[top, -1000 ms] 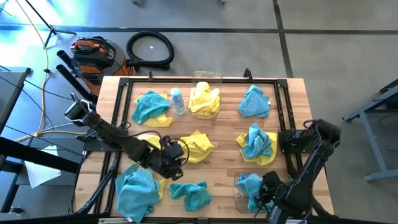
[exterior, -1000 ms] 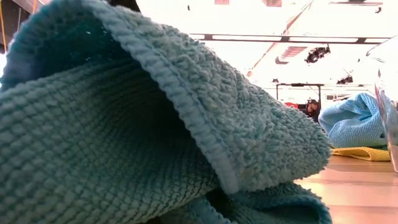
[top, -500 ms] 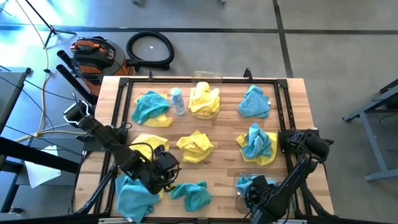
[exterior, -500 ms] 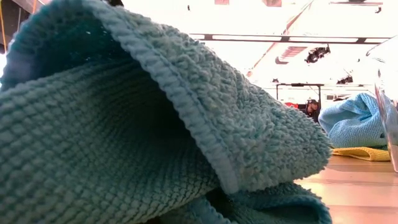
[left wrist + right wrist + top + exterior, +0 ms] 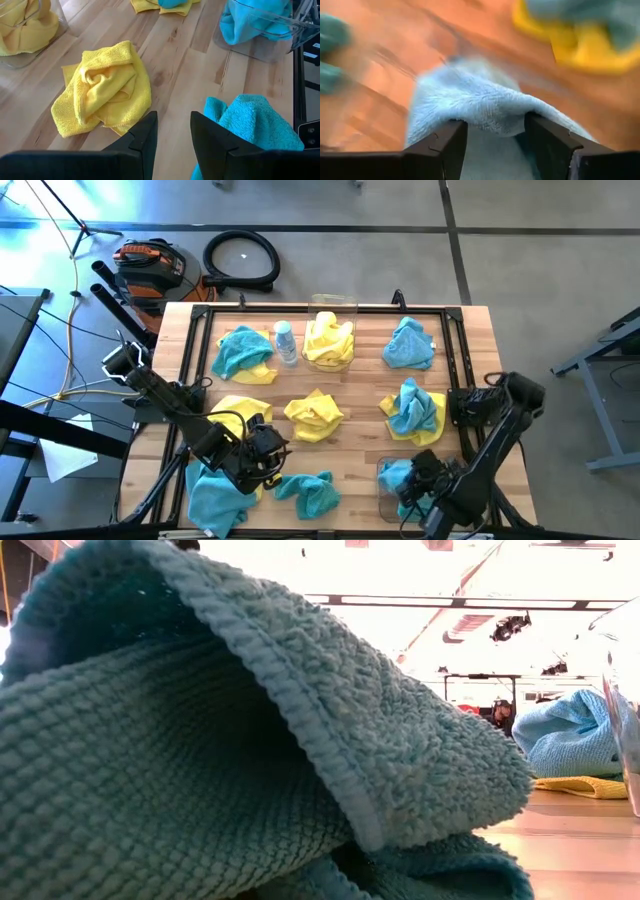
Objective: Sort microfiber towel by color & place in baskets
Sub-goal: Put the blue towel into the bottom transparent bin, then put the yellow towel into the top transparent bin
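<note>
Yellow and teal towels lie scattered on the wooden table. My left gripper (image 5: 268,442) (image 5: 172,135) hovers open and empty over the near-left part. It stands between a crumpled yellow towel (image 5: 102,90) (image 5: 315,415) and a teal towel (image 5: 255,127) (image 5: 305,490). The far clear basket (image 5: 332,304) holds yellow towels. My right gripper (image 5: 420,477) (image 5: 495,135) is at the near-right basket (image 5: 384,498) and is part open around a teal towel (image 5: 480,105). In the low view one teal towel (image 5: 220,740) fills most of the picture. My right gripper has a raised fold (image 5: 492,117) of the teal towel between its two fingers. The fold bulges up across the gap between them. The view is blurred, so whether the towel hangs clear or lies in the basket cannot be told.
A small white-and-blue bottle (image 5: 285,342) stands beside the far basket. Teal-on-yellow heaps lie at the far left (image 5: 243,354), middle right (image 5: 412,412) and near left (image 5: 218,488). A lone teal towel (image 5: 408,343) lies far right. A black frame (image 5: 192,370) borders the table.
My left gripper has moved away from the middle yellow towel toward the table's near-left corner, staying open. My right arm has swung about at the near-right basket, dipping toward the near edge and coming back, with the teal towel at the basket throughout.
</note>
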Motion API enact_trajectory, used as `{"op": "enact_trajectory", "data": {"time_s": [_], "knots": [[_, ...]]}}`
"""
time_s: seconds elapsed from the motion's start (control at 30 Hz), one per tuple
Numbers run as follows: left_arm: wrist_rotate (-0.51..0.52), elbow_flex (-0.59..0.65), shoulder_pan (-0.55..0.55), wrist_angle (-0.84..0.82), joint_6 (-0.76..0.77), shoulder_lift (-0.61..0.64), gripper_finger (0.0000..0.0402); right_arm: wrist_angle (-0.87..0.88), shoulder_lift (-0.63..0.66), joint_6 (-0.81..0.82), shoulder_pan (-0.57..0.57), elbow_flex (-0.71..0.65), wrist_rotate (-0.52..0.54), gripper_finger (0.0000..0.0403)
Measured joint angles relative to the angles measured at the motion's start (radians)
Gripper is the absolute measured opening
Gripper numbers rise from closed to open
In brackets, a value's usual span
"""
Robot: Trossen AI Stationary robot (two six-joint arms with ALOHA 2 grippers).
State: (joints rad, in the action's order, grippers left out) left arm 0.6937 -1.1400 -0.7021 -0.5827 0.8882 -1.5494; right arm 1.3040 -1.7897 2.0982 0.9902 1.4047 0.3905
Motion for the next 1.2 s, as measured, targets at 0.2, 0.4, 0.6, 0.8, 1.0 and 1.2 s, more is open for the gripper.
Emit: {"op": "enact_trajectory", "data": {"time_s": [0.2,0.4,0.6,0.8,1.0,1.2], "knots": [[0.0,0.0,0.0,0.0,0.0,0.0,0.0103,0.012,0.048,-0.099,-0.002,0.0,0.352,0.0193],[0.0,0.0,0.0,0.0,0.0,-0.001,0.0103,0.011,0.048,-0.201,-0.032,0.0,0.518,0.0193],[-0.018,0.0,0.0,0.0,0.007,-0.001,0.0103,0.015,0.048,-0.256,-0.093,0.0,0.52,0.0193],[-0.073,0.0,-0.008,-0.036,0.106,-0.001,0.0095,0.013,-0.005,-0.309,-0.143,0.0,0.577,0.0193],[-0.198,0.0,-0.008,-0.228,0.327,0.031,0.0075,0.02,-0.082,-0.312,-0.166,0.0,0.581,0.0193],[-0.289,0.0,-0.012,-0.344,0.446,0.08,0.0063,0.119,-0.089,-0.249,-0.175,0.0,0.579,0.0193]]}}
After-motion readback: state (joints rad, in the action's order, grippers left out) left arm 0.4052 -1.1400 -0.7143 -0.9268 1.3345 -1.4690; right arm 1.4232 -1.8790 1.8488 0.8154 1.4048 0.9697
